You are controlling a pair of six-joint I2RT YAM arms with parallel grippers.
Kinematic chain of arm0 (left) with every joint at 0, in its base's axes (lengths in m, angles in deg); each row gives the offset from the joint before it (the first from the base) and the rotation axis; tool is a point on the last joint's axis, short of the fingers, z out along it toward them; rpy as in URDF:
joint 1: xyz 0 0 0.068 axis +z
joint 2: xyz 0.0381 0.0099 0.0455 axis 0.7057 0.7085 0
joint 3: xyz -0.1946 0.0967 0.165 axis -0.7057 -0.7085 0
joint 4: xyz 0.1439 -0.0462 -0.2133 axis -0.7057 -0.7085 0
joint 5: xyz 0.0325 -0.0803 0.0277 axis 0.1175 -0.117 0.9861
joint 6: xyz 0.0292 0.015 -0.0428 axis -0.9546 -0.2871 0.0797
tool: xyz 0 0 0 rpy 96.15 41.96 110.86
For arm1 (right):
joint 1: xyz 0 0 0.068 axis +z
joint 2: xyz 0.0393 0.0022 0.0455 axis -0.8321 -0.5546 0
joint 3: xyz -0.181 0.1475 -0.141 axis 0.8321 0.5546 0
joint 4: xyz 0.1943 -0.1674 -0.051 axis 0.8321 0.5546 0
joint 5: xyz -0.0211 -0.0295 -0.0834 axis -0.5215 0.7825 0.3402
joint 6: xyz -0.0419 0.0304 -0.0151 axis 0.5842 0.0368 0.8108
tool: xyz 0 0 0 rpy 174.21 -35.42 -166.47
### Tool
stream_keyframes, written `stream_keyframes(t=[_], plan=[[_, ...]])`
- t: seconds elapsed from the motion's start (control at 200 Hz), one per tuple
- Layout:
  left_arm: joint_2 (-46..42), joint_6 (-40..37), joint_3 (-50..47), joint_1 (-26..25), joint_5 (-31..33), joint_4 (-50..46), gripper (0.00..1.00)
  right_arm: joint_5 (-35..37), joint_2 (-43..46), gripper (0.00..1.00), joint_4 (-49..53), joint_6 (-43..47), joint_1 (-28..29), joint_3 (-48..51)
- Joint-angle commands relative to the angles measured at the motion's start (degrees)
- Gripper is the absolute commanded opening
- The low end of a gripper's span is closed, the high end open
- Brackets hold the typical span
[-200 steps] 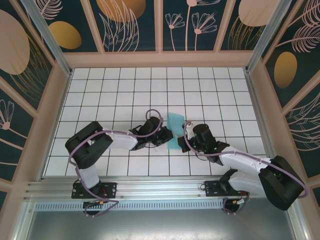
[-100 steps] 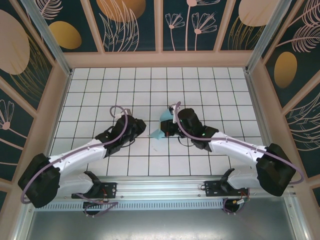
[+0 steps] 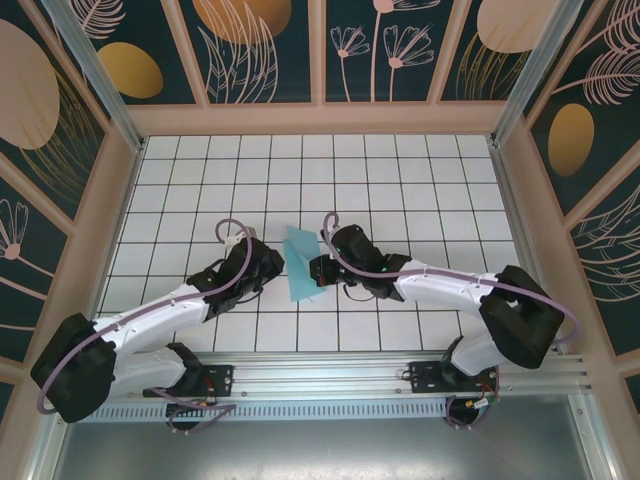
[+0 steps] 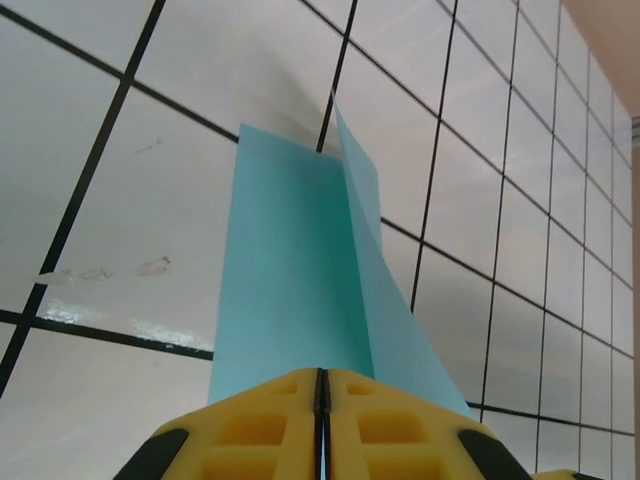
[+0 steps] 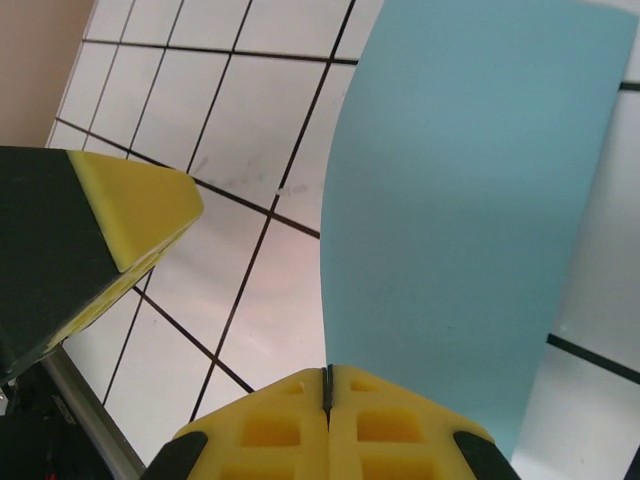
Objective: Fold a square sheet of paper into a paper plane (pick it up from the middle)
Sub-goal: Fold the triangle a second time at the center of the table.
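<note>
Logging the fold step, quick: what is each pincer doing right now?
Left pincer: closed, clear of the blue sheet of paper.
Right pincer: closed, pinching the same sheet.

I see bright, even light. The glossy table (image 4: 120, 200) throws soft glare in both wrist views; a faint shadow sits beside the paper (image 4: 290, 280). The overhead view is sharp.

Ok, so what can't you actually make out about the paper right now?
Left wrist view: the left pincer, shut, hides the paper's near edge.
Right wrist view: the right pincer covers its gripped edge; the frame cuts off its top.
Top view: creases too small to count.
</note>
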Motion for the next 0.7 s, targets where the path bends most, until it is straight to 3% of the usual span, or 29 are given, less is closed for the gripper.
stream_keyframes(t=[0.0,0.39,0.696], plan=[[1.78,0.33,-1.33,0.22,-3.09,2.84,0.12,-1.95,-1.73,0.0,-0.61,-0.86,0.91,-0.44],[8.93,2.45,-4.79,0.2,-10.34,9.51,0.05,-12.35,-11.26,0.0,-4.03,3.23,-1.13,-3.73],[11.42,2.58,-5.54,-0.16,-13.1,12.32,0.05,-18.13,-12.61,0.0,-9.01,2.91,-5.12,-1.18]])
